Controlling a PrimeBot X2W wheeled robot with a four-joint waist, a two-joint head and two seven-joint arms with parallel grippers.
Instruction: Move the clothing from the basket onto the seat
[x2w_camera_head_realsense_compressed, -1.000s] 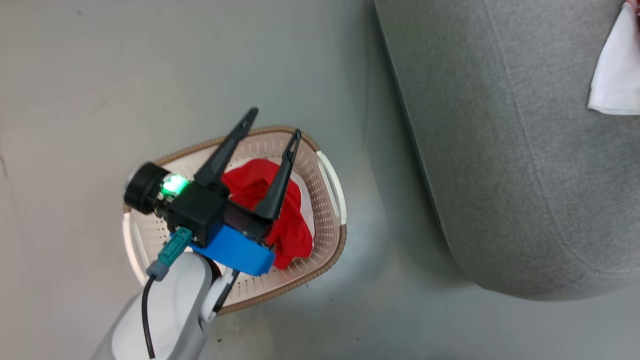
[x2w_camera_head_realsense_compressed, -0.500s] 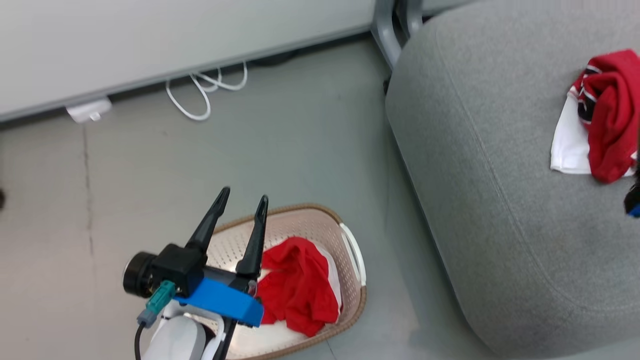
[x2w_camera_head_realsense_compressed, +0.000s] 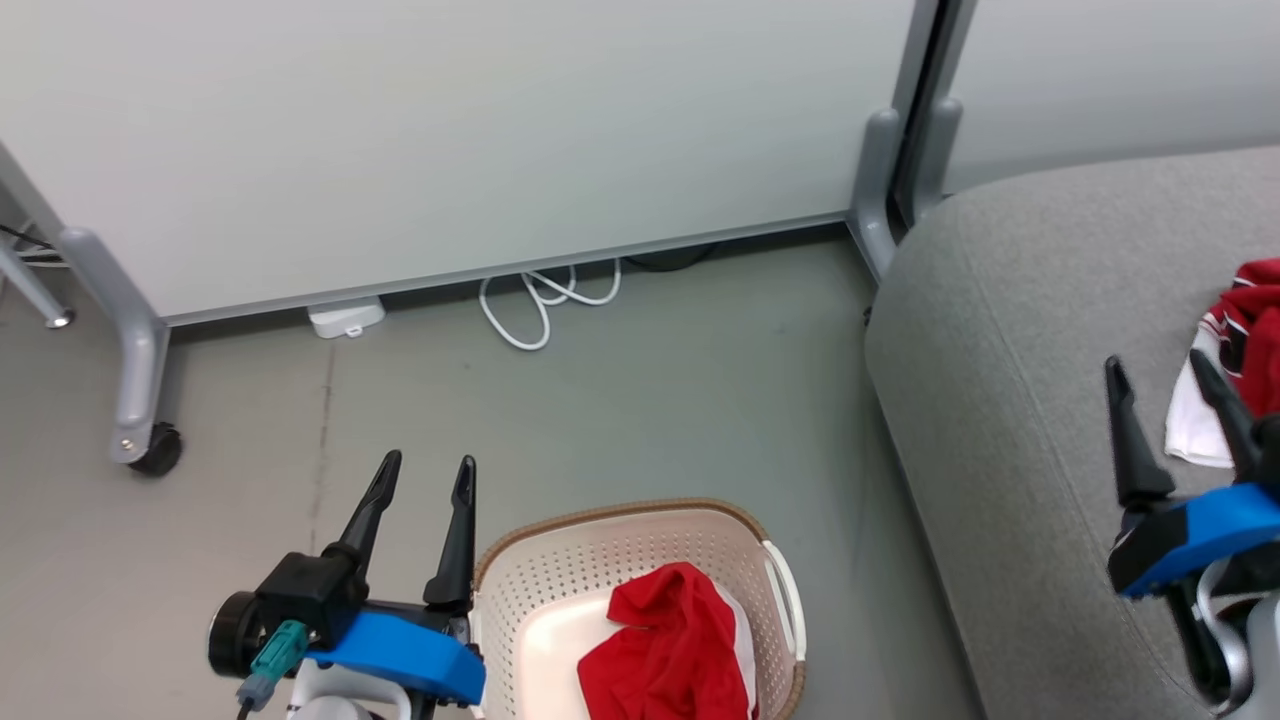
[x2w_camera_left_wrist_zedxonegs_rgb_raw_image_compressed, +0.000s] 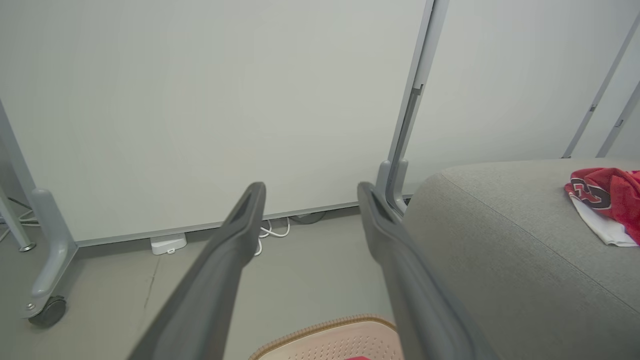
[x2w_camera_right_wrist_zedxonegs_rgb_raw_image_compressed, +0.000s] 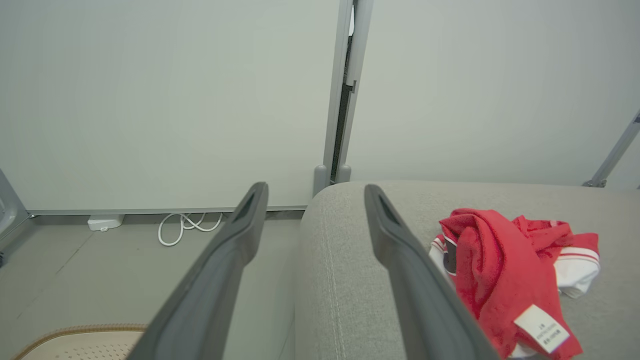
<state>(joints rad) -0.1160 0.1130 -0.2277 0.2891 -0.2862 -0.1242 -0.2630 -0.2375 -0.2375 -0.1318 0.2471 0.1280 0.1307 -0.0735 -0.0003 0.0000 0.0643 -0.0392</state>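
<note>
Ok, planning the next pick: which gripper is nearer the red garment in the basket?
Left. The left gripper hovers just left of the basket, near the garment; the right gripper is over the sofa.

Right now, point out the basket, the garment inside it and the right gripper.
Basket (x2w_camera_head_realsense_compressed: 600, 560), head view: perforated back wall.
Red garment (x2w_camera_head_realsense_compressed: 670, 650), head view: middle of the crumpled red cloth.
Right gripper (x2w_camera_head_realsense_compressed: 1153, 365), head view: midway between its fingertips.

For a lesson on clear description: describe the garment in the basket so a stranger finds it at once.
Beside the big grey sofa, a cream perforated basket stands on the floor. The crumpled red garment lies inside it, unlike the other red garment, which rests on the sofa.
</note>
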